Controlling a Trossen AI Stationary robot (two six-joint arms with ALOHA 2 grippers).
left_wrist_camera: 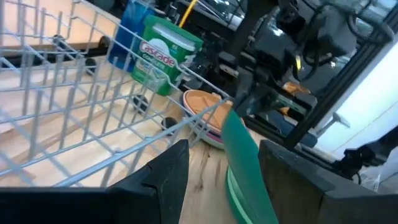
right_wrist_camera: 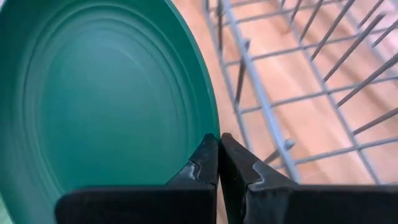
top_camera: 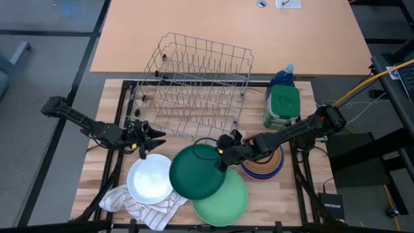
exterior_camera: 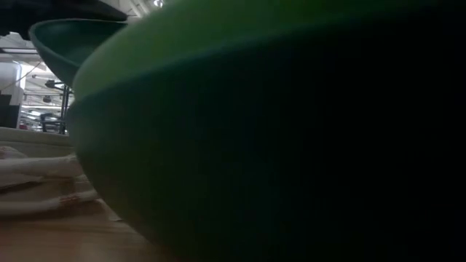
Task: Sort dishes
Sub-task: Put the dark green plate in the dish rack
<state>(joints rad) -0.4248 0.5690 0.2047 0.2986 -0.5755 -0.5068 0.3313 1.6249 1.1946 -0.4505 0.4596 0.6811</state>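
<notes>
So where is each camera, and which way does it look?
High view: above the table, looking down at a slant; both arms show, the right pincer shut on the dark plate.
Low view: at table height, blocked by a light green dish; no arm shows.
Left wrist view: over the open left pincer, toward the rack.
Right wrist view: over its own shut fingers.
All four views show the dark plate.

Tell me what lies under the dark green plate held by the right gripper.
The dark green plate overlaps the light green plate and the white plate edge. The covered table beneath cannot be seen.
</notes>
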